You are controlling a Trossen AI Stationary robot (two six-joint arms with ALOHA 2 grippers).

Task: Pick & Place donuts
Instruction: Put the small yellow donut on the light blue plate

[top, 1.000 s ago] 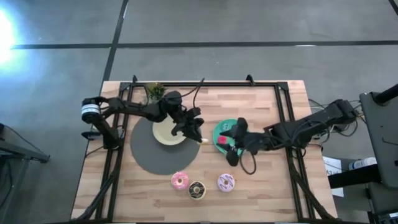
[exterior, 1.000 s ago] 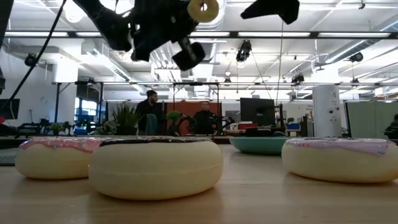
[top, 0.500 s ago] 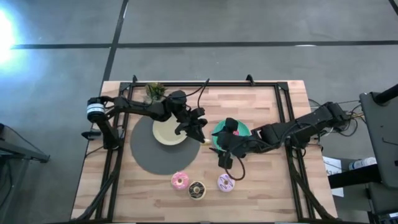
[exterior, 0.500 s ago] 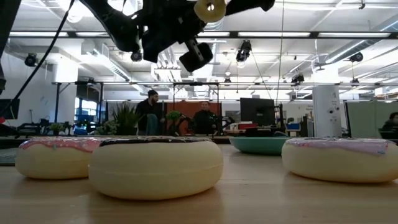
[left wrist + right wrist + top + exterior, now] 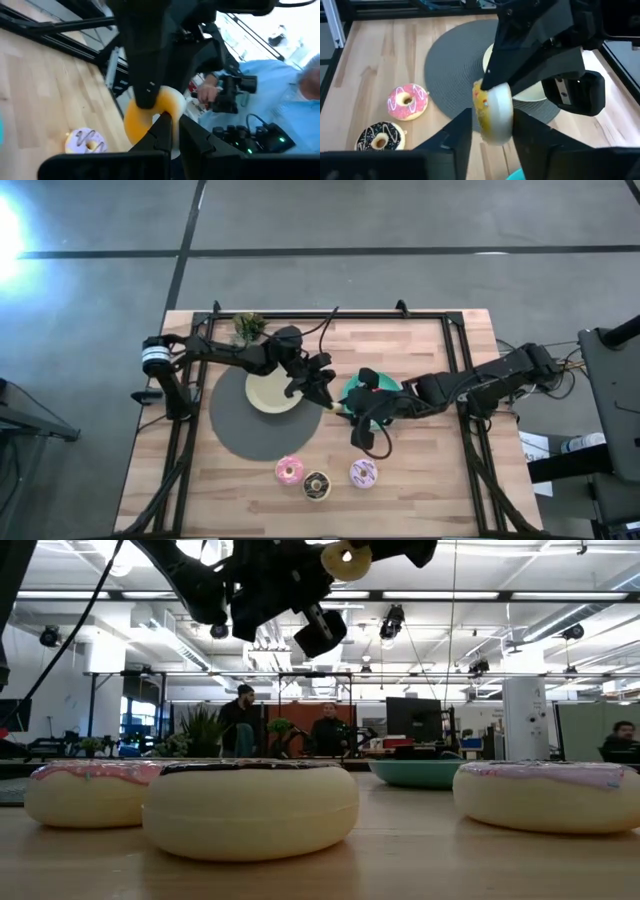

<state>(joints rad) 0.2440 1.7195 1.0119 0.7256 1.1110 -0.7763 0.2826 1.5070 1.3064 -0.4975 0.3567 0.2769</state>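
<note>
Two arms meet above the bench (image 5: 420, 470) between the grey mat (image 5: 235, 430) and teal plate (image 5: 392, 388). Left tool (image 5: 172, 131) is clamped on a mini orange donut (image 5: 492, 113), held high; right tool (image 5: 492, 131) straddles it, fingers closing but not yet firm, having reached in since a second ago. The donut looks light, squashy and smooth; pinching across the ring's thickness seems safest. Three larger donuts (image 5: 318, 485) lie on the bench's near edge.

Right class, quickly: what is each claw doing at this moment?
Left claw: closed on the mini orange donut, held above the table.
Right claw: either side of that same donut; grip cannot be told.
</note>
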